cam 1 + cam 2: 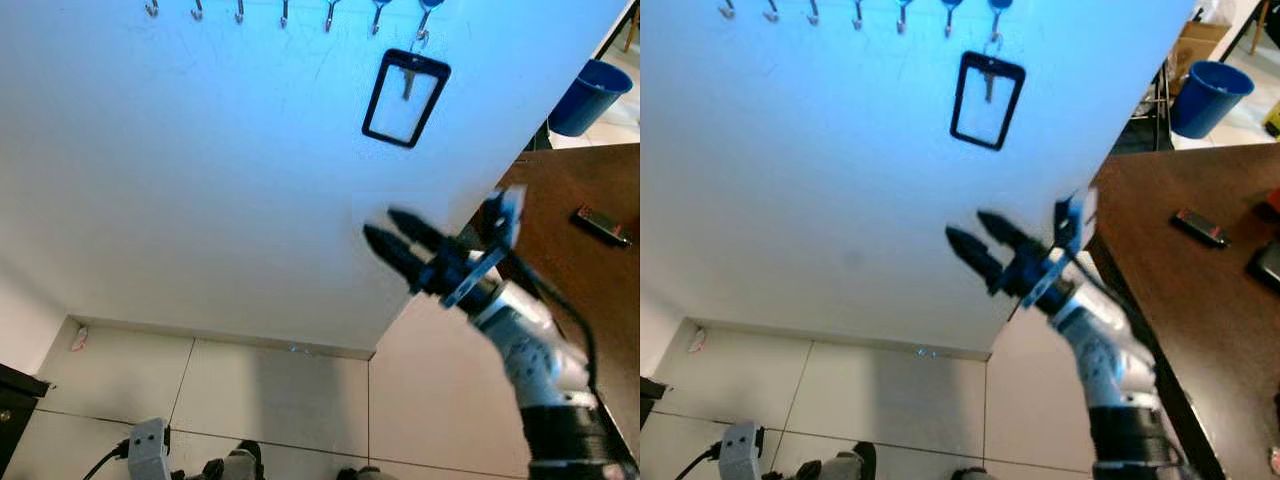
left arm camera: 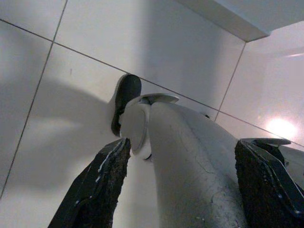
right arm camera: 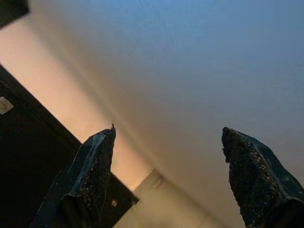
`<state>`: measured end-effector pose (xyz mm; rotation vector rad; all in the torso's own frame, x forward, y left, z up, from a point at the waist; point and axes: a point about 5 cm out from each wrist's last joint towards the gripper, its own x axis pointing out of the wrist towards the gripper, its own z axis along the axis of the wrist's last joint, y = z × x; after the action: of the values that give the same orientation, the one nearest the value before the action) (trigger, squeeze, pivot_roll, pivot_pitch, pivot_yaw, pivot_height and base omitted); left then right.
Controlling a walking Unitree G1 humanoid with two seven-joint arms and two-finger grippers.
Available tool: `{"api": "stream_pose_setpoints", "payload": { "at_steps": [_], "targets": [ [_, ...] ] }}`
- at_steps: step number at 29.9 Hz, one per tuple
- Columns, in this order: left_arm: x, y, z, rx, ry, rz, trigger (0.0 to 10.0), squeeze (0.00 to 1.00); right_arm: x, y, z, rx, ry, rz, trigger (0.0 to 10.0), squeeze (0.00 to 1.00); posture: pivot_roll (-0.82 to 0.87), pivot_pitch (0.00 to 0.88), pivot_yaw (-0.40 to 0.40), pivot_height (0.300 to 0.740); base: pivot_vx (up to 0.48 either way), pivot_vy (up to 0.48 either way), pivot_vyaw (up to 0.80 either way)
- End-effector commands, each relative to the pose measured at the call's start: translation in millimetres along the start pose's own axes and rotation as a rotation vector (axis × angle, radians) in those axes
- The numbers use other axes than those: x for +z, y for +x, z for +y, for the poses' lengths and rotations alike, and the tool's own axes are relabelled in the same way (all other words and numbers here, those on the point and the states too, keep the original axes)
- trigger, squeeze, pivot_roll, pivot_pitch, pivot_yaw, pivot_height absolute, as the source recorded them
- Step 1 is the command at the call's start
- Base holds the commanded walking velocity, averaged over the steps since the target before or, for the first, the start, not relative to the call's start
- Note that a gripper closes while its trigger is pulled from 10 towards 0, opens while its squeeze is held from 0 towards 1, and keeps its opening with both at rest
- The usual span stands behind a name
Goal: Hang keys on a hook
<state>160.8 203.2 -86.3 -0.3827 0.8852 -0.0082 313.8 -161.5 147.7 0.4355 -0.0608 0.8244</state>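
1. The left gripper [image 2: 175,190] hung idle at the robot's side, at about 7 o'clock low in the head views. Its jaws stood apart, with the robot's own grey leg and black foot [image 2: 126,97] seen between them over the white floor tiles [image 2: 42,118].
2. The right gripper [image 1: 388,232] was raised in front of the white wall [image 1: 200,180], at about 4 o'clock from the picture centre. Its two black fingers [image 1: 420,232] were spread apart and empty, pointing toward 10 o'clock.
3. A brown table [image 1: 1200,290] lay at 3 o'clock, carrying a small dark object [image 1: 1199,227].
4. The keys [image 1: 409,78] hung on a hook [image 1: 424,24] at about 1 o'clock, together with a black rectangular card holder [image 1: 405,98], above the right gripper and apart from it.
5. A row of hooks [image 1: 239,12] ran along the wall at 12 o'clock.
6. A blue bin [image 1: 589,96] stood on the floor beyond the table, at 2 o'clock.
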Motion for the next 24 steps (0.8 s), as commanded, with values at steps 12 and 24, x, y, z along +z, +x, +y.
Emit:
{"api": "stream_pose_setpoints", "payload": {
  "at_steps": [12,24],
  "targets": [
    [-35,-8.4,4.5,0.071,0.042,0.136,10.0,0.0,-132,-114.8,-26.5,-0.381,0.294,0.459,10.0,0.0,0.04,0.057,0.004,0.74,0.0,0.0,0.0],
    [-39,-8.5,2.4,0.082,0.114,0.154,10.0,0.0,-186,-201.8,-21.5,-1.06,0.393,0.622,10.0,0.0,0.04,0.059,0.006,0.74,0.0,0.0,0.0]
  ]
}}
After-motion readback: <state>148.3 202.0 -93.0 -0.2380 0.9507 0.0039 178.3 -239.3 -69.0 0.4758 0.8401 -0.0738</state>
